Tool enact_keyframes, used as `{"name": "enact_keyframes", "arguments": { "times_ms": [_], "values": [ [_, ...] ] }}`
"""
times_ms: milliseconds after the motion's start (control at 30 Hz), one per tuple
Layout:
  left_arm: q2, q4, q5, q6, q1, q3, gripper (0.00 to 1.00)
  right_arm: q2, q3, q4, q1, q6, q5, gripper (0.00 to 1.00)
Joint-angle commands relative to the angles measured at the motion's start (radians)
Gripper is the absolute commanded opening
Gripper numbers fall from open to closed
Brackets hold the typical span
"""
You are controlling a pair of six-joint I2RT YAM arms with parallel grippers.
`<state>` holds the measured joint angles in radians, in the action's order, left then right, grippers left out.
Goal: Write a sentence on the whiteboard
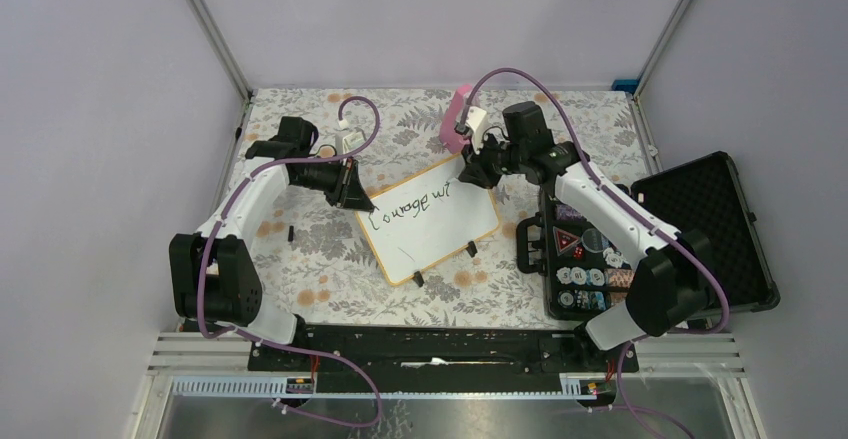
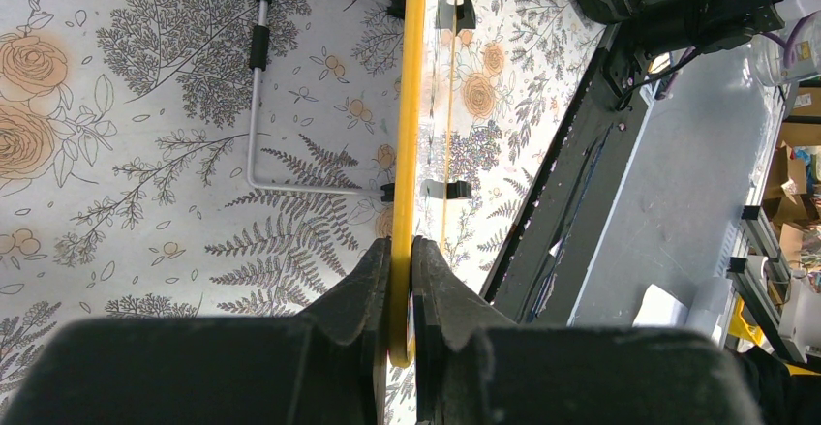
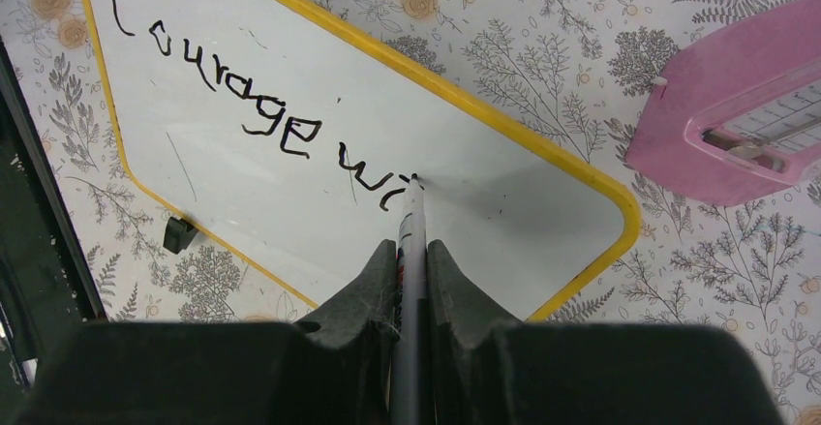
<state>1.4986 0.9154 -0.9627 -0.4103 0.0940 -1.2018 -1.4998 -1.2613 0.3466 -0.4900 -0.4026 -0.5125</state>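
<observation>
**Right gripper (image 3: 411, 256) pressing marker (image 3: 414, 214) to whiteboard (image 3: 503, 202)**

The jaws are squeezing the marker tight, its tip touching just after the sentence (image 3: 276, 120), reading what looks like "Courage wi". The left gripper (image 2: 401, 256) is pinching the whiteboard's yellow rim on the floral table (image 1: 320, 259).

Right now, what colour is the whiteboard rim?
Yellow; the whiteboard rim shows best in the right wrist view.

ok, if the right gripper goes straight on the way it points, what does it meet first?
The whiteboard: the marker in the right gripper looks to touch it, just past "wi".
</observation>
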Motion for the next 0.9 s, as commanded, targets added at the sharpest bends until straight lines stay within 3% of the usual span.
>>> {"name": "enact_keyframes", "arguments": {
  "times_ms": [0,867],
  "values": [
    [-0.021,-0.051,0.081,-0.036,0.003,0.013,0.0,-0.01,-0.041,-0.039,0.002,0.002,0.02,0.0],
    [-0.029,-0.051,0.087,-0.041,0.002,0.015,0.0,0.08,0.018,0.049,0.052,0.014,-0.11,0.0]
  ]
}}
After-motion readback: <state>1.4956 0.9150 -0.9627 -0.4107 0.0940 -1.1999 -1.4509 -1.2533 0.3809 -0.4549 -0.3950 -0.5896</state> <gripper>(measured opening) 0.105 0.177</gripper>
